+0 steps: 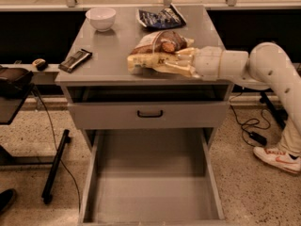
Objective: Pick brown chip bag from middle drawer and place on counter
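Grey counter (108, 46) bearing brown chip bag (151, 48) at centre-right, long axis left-right, right end being released by gripper (176, 62); dark blue bag (161, 18) just behind, white bowl (100, 18) and black bar wrapper (75, 60) well left, middle drawer (150, 192) open below

Bowl (100, 18), blue bag (161, 18) (crumpled), black wrapper (75, 60)

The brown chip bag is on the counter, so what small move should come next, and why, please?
Probably open the fingers further: the gripper, over the right of the flat grey metal counter, is releasing the crinkled brown-and-cream chip bag, which appears to rest on it.
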Available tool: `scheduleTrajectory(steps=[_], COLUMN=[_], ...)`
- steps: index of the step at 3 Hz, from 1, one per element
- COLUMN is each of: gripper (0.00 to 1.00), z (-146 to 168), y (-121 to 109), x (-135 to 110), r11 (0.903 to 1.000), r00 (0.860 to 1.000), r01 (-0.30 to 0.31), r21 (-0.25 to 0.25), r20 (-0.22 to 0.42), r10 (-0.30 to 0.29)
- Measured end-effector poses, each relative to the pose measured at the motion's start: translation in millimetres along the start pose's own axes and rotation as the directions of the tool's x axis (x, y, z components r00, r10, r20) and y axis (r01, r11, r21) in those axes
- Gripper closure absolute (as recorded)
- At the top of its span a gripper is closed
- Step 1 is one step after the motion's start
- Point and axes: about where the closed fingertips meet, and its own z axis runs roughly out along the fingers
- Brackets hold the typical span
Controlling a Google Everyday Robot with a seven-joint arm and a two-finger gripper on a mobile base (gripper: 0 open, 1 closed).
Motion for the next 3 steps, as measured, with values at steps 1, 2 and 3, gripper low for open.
scheduleTrajectory(steps=[1,2,3], gripper=[0.12,0.00,0.00], z=[1.2,-25.0,-78.4], y=[-0.6,0.1,-0.9], x=[-1.2,-24.3,-46.3], r11=[1.0000,0.9999,0.9995], r00=[1.000,1.000,0.995], r01=[0.001,0.017,0.012], r21=[0.002,0.000,0.028], r20=[0.002,-0.018,-0.095], r10=[-0.001,-0.017,-0.009])
